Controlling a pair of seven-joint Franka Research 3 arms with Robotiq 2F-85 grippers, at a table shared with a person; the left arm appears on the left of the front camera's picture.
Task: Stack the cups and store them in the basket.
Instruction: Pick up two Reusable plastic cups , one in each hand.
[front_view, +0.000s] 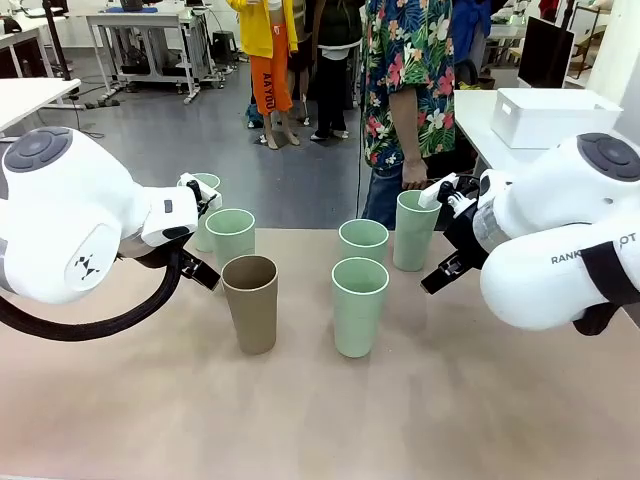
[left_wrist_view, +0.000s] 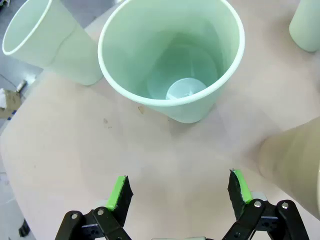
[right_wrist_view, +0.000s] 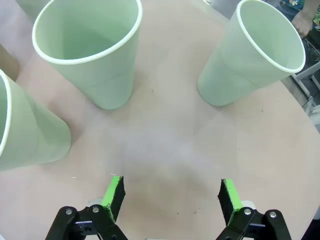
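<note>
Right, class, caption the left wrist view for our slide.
Open left gripper faces an upright, empty mint cup.

text: "RANK" and "OT" stood on the right arm (front_view: 560, 262), white casing | letters partly cut off | "AAYOU" legible on orange trousers in the background

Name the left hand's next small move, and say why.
Probably ease the left hand forward to the mint cup straight ahead. The hand is open and empty, and that cup stands upright, unstacked, lined up with it. The tan cup stands close by, so keep straight.

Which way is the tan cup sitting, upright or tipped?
Upright: the tan cup stands on its narrow base on the table, open rim facing up.
</note>
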